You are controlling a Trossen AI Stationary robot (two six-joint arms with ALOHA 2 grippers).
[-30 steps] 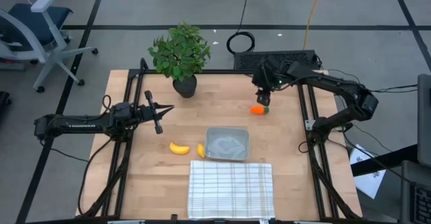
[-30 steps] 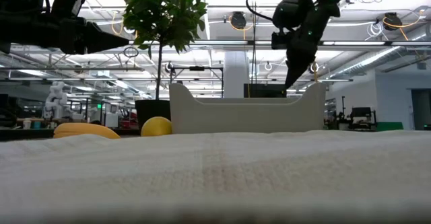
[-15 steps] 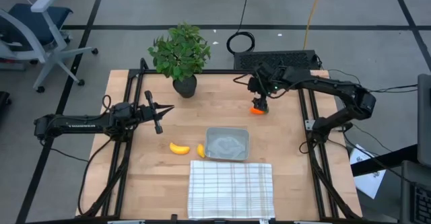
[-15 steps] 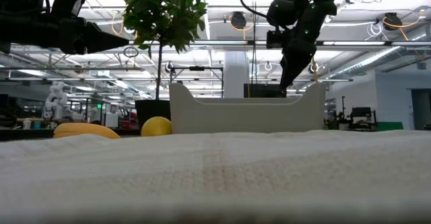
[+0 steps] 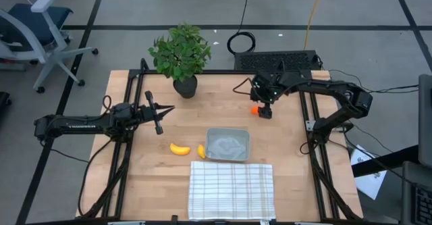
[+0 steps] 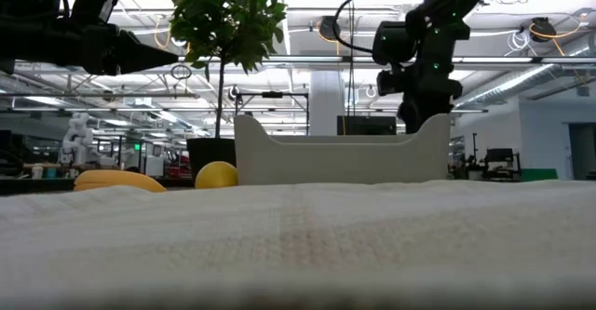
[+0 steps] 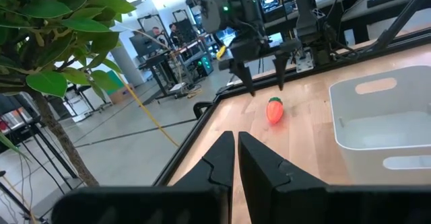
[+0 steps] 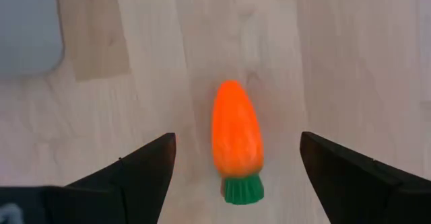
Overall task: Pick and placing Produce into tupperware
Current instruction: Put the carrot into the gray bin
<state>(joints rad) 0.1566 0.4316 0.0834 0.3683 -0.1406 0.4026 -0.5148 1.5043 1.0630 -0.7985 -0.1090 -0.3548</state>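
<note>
Right gripper (image 8: pixel 232 177) sits directly over the orange toy carrot with green top (image 8: pixel 236 141), fingers spread wide, one on each side of it, gripping nothing. The carrot lies flat on the light wooden table (image 5: pixel 290 164), toward the far right, clear of both fingers (image 8: pixel 138 173). From above, the right gripper (image 5: pixel 264 107) covers most of the carrot (image 5: pixel 255 109); only an orange sliver shows at its left edge. The left wrist view shows the carrot (image 7: pixel 274 109) on the wood just below the spread tips of the right gripper (image 7: pixel 262 83).

Left gripper (image 5: pixel 162 110) hangs over the left half of the table, pointing right, near the dark pot of the leafy green potted plant (image 5: pixel 181 55). Its fingers (image 7: pixel 222 160) are nearly together, only a thin slit between them, nothing held.

The small clear-greyish rectangular plastic container (image 5: pixel 227 144) sits mid-table, nearer than the carrot and well apart from it; nothing is inside. The small yellow lemon-like piece (image 5: pixel 201 151) is just beside the container's left wall. The curved yellow-orange banana (image 5: pixel 179 148) lies left of the lemon, close to it. The white checked cloth (image 5: pixel 231 190) is spread at the near edge, its far edge just beside the container's near wall.

Low view: container (image 6: pixel 340 156) centre, lemon (image 6: pixel 216 174) and banana (image 6: pixel 116 180) to its left, cloth (image 6: pixel 298 245) across the foreground.
</note>
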